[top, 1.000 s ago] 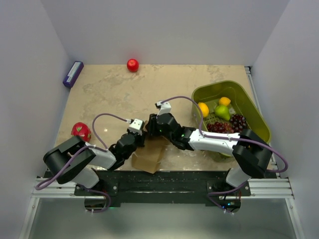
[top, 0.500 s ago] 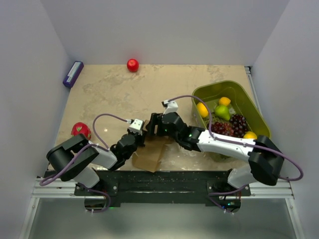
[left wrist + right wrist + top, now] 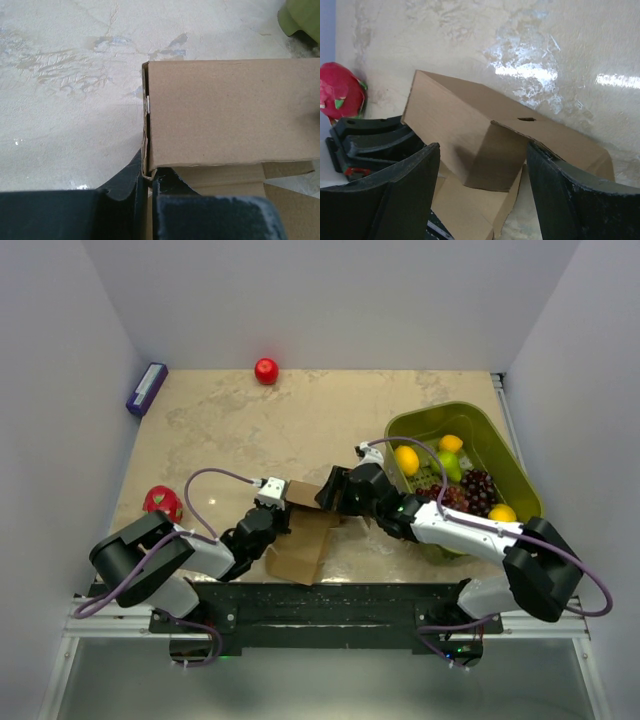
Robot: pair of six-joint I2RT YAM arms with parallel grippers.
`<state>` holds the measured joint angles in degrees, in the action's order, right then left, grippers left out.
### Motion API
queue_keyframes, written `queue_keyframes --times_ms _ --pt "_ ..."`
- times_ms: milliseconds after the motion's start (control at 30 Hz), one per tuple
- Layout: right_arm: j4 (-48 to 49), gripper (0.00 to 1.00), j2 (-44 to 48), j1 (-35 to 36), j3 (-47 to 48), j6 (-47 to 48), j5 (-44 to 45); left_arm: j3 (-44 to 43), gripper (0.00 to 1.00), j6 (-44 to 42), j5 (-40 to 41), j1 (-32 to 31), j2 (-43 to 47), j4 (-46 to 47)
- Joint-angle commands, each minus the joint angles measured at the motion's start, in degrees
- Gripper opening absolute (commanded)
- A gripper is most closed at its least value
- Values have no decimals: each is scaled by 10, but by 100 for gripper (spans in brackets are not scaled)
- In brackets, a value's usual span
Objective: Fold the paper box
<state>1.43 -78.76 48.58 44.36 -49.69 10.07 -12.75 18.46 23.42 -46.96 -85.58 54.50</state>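
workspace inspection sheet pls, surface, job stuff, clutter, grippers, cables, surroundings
surface: marbled beige table, glare patches, nothing spilled seen
job's things: paper box, brown cardboard, part folded, one wall raised, flaps flat
clutter: red ball; purple block; red dragon-fruit toy; green basket holding fruit
grippers: left gripper pinches the box's wall corner; right gripper open, straddling the raised wall
cables: purple cables loop off both wrists, clear of the box
surroundings: pale walls on three sides; black rail at near edge

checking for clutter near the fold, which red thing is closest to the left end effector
The red fruit with green flecks by the left edge; the smooth red ball lies at the back wall.
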Motion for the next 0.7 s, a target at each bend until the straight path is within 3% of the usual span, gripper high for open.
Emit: queue_keyframes --times_ms 0,367,500,667 --pt "59 72 -16 -7 -4 -29 -39 -5 0 4 20 -1 2 -32" --pt "175 65 -49 -16 -37 -94 -63 -3 0 2 18 -5 5 -33" --pt "221 59 -50 -18 -65 -130 -57 -1 0 9 24 -7 2 -33" --pt "254 45 -49 -18 -92 -170 -34 -3 0 10 54 -16 -9 -28"
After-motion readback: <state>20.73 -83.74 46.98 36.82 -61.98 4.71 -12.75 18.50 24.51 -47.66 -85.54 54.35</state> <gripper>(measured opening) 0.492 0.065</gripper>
